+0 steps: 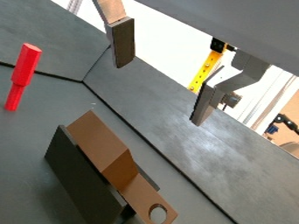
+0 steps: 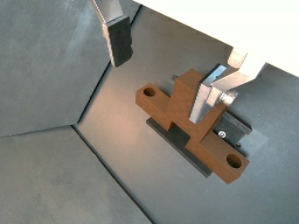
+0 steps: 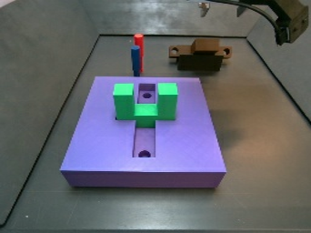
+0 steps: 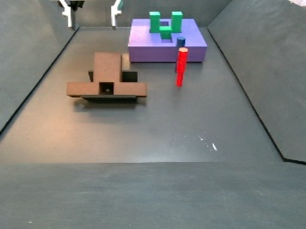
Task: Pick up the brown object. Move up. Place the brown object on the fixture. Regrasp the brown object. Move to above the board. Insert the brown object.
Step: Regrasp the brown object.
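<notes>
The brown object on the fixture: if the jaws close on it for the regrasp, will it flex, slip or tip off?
The brown object looks like a thick rigid bar, so flex is unlikely. It overhangs the fixture on both ends, so an off-centre push could tip it. Its smooth faces may slip. The gripper hangs above, jaws open.

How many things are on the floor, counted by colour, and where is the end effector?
Purple: 1, the board
Green: 1, the U-shaped block
Red and blue: 1 each, the posts
Brown: 1, the brown object
Dark grey: 1, the fixture
Total: 6
The end effector hangs open and empty above the floor.
</notes>
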Motion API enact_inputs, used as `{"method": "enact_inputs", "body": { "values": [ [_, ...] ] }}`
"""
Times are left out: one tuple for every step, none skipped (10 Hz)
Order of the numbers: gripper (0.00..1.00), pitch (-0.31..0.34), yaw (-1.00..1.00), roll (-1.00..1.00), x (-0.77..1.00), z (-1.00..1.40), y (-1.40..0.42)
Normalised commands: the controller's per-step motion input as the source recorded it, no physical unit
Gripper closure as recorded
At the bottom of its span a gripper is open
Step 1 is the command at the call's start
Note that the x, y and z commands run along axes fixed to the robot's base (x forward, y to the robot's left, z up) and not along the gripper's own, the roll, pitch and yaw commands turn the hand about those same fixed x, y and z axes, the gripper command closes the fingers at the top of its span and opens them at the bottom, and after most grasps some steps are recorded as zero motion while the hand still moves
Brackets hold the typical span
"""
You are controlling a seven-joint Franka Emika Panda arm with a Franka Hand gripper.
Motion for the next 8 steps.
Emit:
{"method": "enact_inputs", "body": {
  "values": [
    [0.00,0.000,0.00,0.10,0.00,-0.63,0.10],
    [0.00,-0.049,0.00,0.18,-0.14,-0.61,0.11],
    [0.00,-0.011,-0.02,0.04,-0.10,-0.28,0.10],
    [0.00,0.000,-0.03,0.01,-0.04,-0.17,0.08],
    [0.00,0.000,-0.05,0.02,-0.07,-0.20,0.04],
    [0.00,0.000,-0.10,0.00,-0.22,-0.13,0.05],
    [0.00,0.000,-0.06,0.05,-0.08,-0.25,0.04],
    [0.00,0.000,-0.09,0.10,-0.13,-0.32,0.00]
  ]
}}
